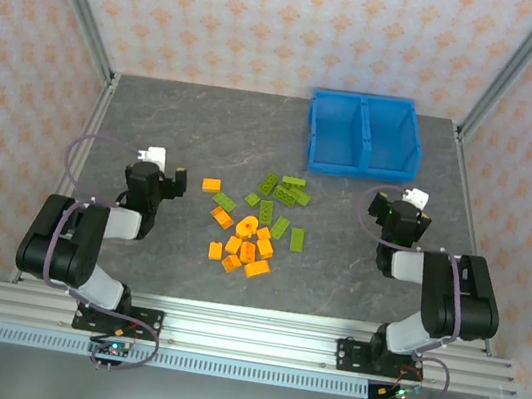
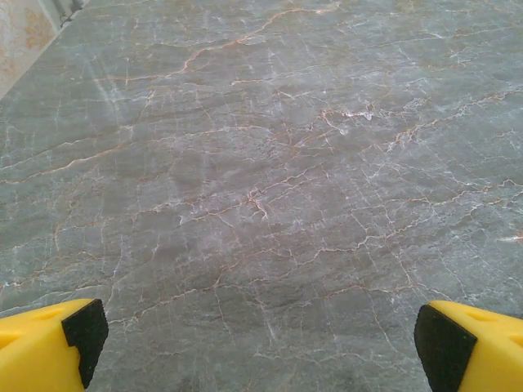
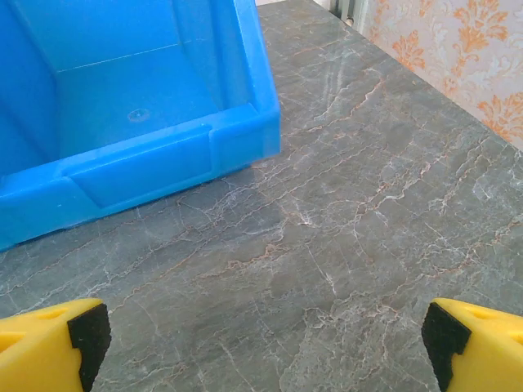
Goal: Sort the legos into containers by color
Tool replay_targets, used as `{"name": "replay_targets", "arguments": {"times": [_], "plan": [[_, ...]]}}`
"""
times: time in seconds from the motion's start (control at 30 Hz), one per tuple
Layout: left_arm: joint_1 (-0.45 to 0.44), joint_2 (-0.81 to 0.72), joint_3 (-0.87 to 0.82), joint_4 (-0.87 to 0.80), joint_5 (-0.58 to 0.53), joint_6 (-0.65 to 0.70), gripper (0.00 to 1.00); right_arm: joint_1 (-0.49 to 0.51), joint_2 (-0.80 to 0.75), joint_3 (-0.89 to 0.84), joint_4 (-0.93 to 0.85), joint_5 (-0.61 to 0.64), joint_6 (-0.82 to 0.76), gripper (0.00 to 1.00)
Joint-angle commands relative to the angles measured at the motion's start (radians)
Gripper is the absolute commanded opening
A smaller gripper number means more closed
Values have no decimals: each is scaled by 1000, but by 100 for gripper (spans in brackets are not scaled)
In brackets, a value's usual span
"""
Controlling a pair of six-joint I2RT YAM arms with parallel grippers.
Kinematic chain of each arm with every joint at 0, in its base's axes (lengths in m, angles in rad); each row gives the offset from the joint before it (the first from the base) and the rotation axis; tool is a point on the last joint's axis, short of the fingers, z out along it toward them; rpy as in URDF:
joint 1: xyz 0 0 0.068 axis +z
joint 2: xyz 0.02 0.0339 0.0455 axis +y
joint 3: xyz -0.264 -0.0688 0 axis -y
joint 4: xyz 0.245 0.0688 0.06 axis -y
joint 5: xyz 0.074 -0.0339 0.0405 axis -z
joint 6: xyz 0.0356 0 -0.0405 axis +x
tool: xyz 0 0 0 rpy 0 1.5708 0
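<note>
You are looking at a grey marbled surface (image 1: 186, 126) with rust veins running across it. Walls (image 1: 274, 19) papered pale pink with an orange floral motif are closing it in on three sides. Aluminium posts (image 1: 80, 0) are rising at the back corners, and a slotted rail (image 1: 244, 336) is running along the near edge. Soft, even light is falling.

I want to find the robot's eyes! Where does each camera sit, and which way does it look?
Top external: high behind the arms, looking down on the table, legos and blue bin; both arms, left gripper and right gripper show.
Left wrist: on the left arm, looking ahead and down at bare table; its yellow fingertips at the bottom corners.
Right wrist: on the right arm, facing the bin's near corner; its yellow fingertips at the bottom corners.
Shared: top and right wrist both see the bin.
</note>
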Motion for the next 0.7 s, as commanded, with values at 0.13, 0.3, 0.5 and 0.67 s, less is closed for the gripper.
{"name": "replay_targets", "arguments": {"times": [0.13,0.3,0.5,0.67], "plan": [[-7,-9,23,34,1,14,100,-1,-11,3,18,-4,-7,99],[-8,-9,21,34,0,15,100,-1,-11,4,18,-4,-8,99],[-7,-9,21,34,0,16,100,-1,-13,3,20,-7,-7,99],[-7,-9,21,34,-1,15,100,-1,-15,1,23,-3,-7,99]]}}
